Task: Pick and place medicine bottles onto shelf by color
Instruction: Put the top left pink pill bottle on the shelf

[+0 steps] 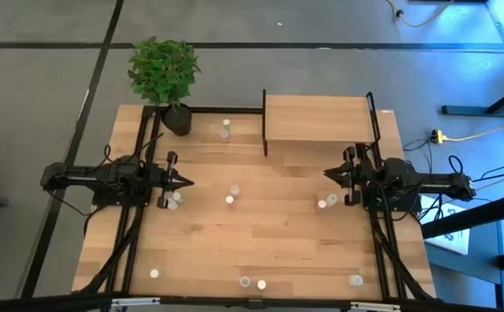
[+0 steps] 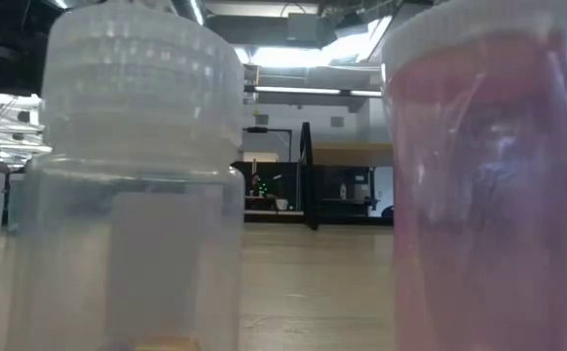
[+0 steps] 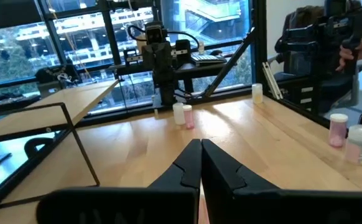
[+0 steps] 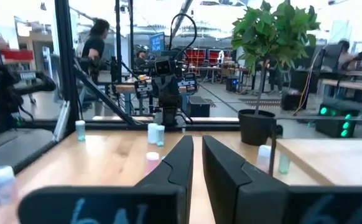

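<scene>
While medicine bottles (image 1: pixel 233 191) stand upright, caps up, left gripper (image 1: pixel 185 182) pressed together, right gripper (image 1: pixel 328 174) slightly parted, empty.

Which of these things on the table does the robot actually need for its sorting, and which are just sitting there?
Needed:
- medicine bottles, scattered over the table
- shelf, nothing on it yet
- left gripper and right gripper, both empty

Just there:
- potted plant at the table's corner

Both arms are black and jointed with thin black cables along them; the left gripper (image 1: pixel 185 182) and right gripper (image 1: pixel 328 174) end in tapered dark fingers.
</scene>
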`<move>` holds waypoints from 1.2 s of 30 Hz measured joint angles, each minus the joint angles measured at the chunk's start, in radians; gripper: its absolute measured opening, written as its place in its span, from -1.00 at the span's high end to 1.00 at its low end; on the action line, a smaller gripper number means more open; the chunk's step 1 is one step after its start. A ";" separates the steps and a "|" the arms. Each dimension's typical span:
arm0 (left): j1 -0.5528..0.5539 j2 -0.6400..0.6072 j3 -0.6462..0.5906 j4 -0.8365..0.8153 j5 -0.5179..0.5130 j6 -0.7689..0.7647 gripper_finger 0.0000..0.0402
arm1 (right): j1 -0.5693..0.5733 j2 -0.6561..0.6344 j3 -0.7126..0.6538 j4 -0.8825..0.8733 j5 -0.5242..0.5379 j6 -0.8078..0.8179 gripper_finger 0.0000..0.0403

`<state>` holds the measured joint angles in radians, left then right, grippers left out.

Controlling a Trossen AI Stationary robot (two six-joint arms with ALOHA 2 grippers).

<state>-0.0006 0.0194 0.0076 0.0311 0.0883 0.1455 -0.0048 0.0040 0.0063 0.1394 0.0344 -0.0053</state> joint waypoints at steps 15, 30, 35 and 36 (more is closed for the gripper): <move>0.000 0.054 0.281 -0.041 -0.082 -0.111 1.00 | 0.000 0.000 0.000 0.003 0.000 0.039 0.80; 0.000 0.603 0.826 -0.527 -0.135 -0.197 1.00 | 0.000 0.001 0.017 0.124 0.000 -0.085 0.80; 0.000 0.724 0.946 -0.644 -0.136 -0.277 1.00 | 0.000 0.001 0.058 0.115 0.001 -0.112 0.80; 0.000 0.746 0.969 -0.678 -0.137 -0.298 1.00 | 0.000 0.001 0.071 0.106 0.001 -0.112 0.80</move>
<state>-0.0002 0.7656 0.9768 -0.6470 -0.0485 -0.1525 -0.0048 0.0048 0.0776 0.2451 0.0353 -0.1177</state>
